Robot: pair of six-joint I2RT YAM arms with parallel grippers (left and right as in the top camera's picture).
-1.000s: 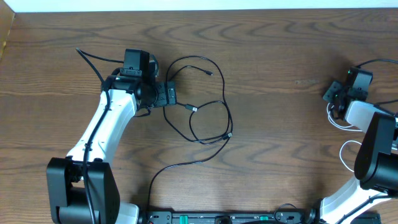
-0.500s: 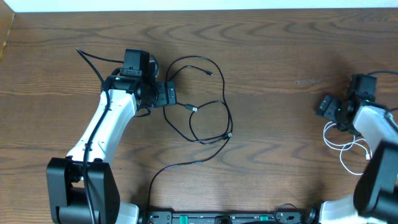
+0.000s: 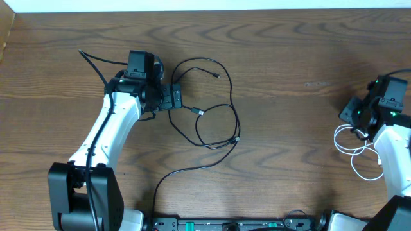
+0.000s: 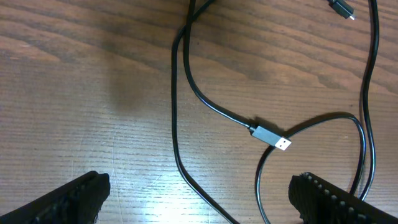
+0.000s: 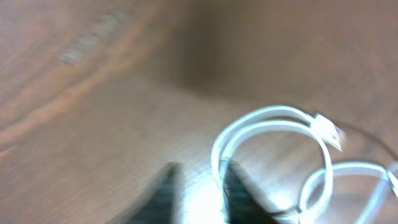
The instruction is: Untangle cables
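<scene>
Presently, white cable [image 3: 352,146]: coiled in small loops at the right edge of the counter [image 3: 289,64], well apart from the black cables [image 3: 215,122], so that separation reads as done; right gripper [image 5: 198,183] is raised near the white loops, view blurred, and whether it pinches the cord cannot be told. Black cables: loose loops crossing one another at left centre, silver plug [image 4: 272,137] lying among them, judged the remaining work; left gripper [image 4: 199,186] spread wide just above them, holding nothing.

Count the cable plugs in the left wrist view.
2: a silver-tipped USB plug right of centre, and a small black plug at the top right edge. Others may lie out of frame.
</scene>
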